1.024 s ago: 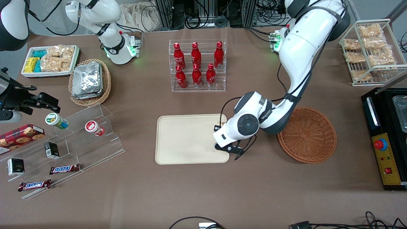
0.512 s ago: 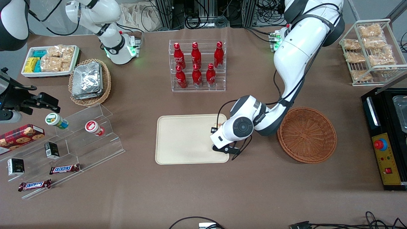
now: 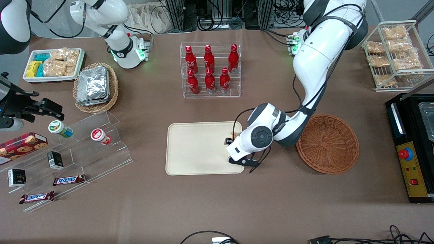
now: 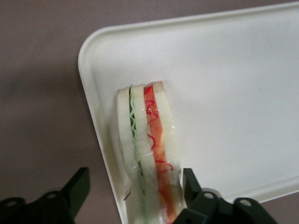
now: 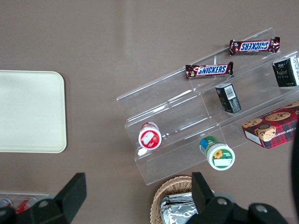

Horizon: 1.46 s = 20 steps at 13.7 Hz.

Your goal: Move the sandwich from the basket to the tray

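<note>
The sandwich [image 4: 148, 154], a clear-wrapped white wedge with green and orange-red layers facing up, rests on the cream tray [image 4: 224, 70] right at its rim, by the corner nearest the basket. My left gripper [image 4: 136, 181] is open around it, one finger close against the orange side, the other apart from the white side. In the front view the gripper [image 3: 232, 139] is over that end of the tray [image 3: 198, 149], and only a sliver of the sandwich [image 3: 233, 131] shows. The reddish-brown wicker basket [image 3: 327, 144] stands beside the tray, with nothing in it.
A clear rack of red bottles [image 3: 210, 69] stands farther from the camera than the tray. A black machine [image 3: 412, 145] sits past the basket at the working arm's end. Clear stepped shelves with snacks [image 3: 67, 152] lie toward the parked arm's end.
The left hand shifted a little over the tray's end, first toward the parked arm's end, then slightly back toward the basket. The basket and tray have not moved.
</note>
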{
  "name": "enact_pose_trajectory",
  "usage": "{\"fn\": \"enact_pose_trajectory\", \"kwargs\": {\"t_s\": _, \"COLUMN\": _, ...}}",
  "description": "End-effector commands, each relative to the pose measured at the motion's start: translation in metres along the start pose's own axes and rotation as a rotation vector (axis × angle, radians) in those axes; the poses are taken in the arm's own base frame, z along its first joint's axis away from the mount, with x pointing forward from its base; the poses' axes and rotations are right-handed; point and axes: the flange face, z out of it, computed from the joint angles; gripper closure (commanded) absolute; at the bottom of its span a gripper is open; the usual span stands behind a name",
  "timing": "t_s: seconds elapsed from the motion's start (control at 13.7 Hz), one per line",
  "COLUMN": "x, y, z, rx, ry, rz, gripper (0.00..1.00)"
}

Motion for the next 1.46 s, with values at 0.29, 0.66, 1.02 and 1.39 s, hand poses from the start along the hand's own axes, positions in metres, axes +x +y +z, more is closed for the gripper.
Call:
{"fn": "enact_pose_trajectory", "kwargs": {"t_s": 0.29, "x": -0.012, "y": -0.056, "z": -0.187, "rx": 0.063, "ry": 0.094, "rz": -0.087, "gripper": 0.0}}
{"fn": "enact_pose_trajectory", "kwargs": {"t_s": 0.66, "x": -0.064, "y": -0.189, "z": -0.314, "rx": 0.155, "ry": -0.028, "rz": -0.283, "gripper": 0.0}}
{"fn": "enact_pose_trajectory", "kwargs": {"t_s": 1.02, "x": -0.12, "y": -0.258, "z": -0.399, "rx": 0.181, "ry": -0.031, "rz": -0.254, "gripper": 0.0}}
{"fn": "enact_pose_trajectory", "kwargs": {"t_s": 1.39, "x": -0.146, "y": -0.275, "z": -0.392, "rx": 0.209, "ry": -0.118, "rz": -0.281, "gripper": 0.0}}
